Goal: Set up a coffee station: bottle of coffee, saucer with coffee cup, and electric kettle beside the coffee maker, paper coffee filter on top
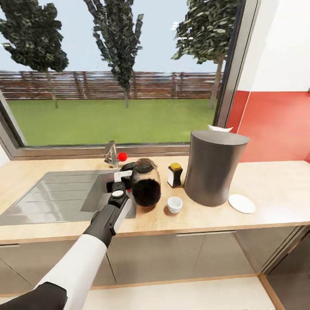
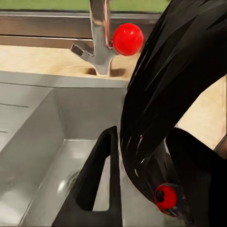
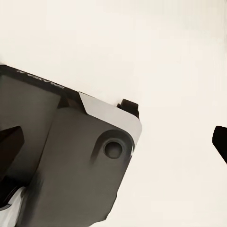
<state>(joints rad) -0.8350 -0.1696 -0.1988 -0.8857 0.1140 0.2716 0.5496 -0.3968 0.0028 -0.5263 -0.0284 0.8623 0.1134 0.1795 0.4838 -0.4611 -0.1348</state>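
One step in hand: electric kettle point(image 1: 145, 183) clamped by left gripper point(image 1: 122, 178), about upright near countertop point(image 1: 275, 189) beside sink point(image 1: 56, 193), left of coffee maker point(image 1: 214, 168). Next: lower, release.

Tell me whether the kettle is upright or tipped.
Upright: the kettle, held by the left gripper at the sink's edge, has its lid on top and its dark part at the bottom.
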